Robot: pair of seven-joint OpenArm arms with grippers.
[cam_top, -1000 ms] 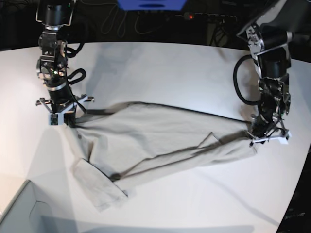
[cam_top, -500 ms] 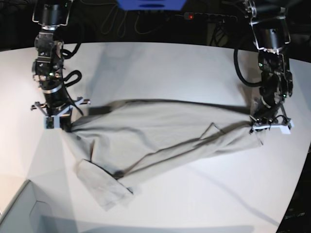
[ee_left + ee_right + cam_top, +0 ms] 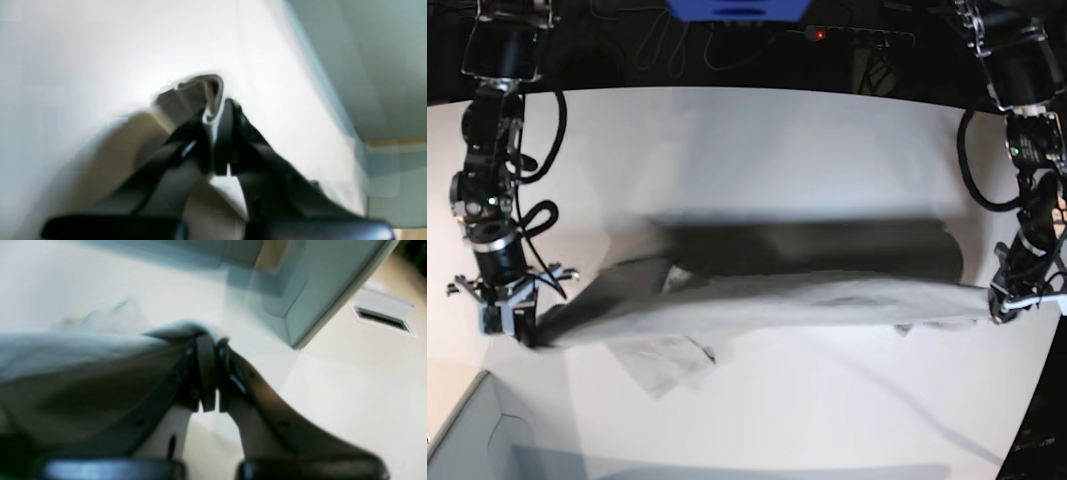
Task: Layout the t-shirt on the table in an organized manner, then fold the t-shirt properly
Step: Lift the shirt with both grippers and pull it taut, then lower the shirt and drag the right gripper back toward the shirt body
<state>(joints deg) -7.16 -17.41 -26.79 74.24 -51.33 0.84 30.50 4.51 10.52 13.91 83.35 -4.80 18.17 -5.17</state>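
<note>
The light grey-beige t-shirt (image 3: 777, 305) hangs stretched in a long band across the white table (image 3: 777, 140), casting a dark shadow behind it. A loose part droops onto the table at the lower left. My left gripper (image 3: 1005, 300), at the right of the base view, is shut on one end of the t-shirt. The left wrist view shows its fingers (image 3: 230, 133) pinching a folded cloth edge (image 3: 200, 90). My right gripper (image 3: 512, 325), at the left of the base view, is shut on the other end. In the right wrist view the t-shirt (image 3: 83, 356) bunches at its closed tips (image 3: 213, 343).
A grey box corner (image 3: 457, 440) sits at the table's front left, close to my right gripper, and shows as a grey box (image 3: 300, 290) in the right wrist view. A power strip (image 3: 857, 36) and cables lie beyond the far edge.
Both arms have moved up, pulling the t-shirt from a slack spread into a taut raised band. The left gripper closed on the cloth.
</note>
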